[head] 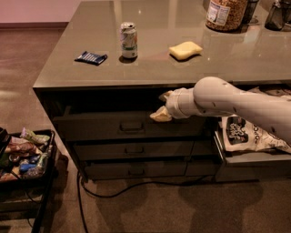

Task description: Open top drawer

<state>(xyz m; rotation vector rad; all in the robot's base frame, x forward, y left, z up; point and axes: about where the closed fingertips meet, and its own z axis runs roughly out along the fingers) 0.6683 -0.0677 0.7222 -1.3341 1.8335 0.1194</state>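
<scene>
**Nothing legible on any label**

The jar (226, 12) at the far right of the counter has a white label, its print too small to read. The can (128, 40) shows pale, blurred markings. The white snack bag (248, 134) on the right bears bold black lettering that cannot be made out. The gripper (161, 108) is at the upper edge of the top drawer (91, 127).

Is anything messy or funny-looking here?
Yes. The narrow drawer on the right hangs open, with crumpled snack bags poking out. A black cable snakes loose across the floor. The gripper is at the top drawer, right of its handle.
</scene>
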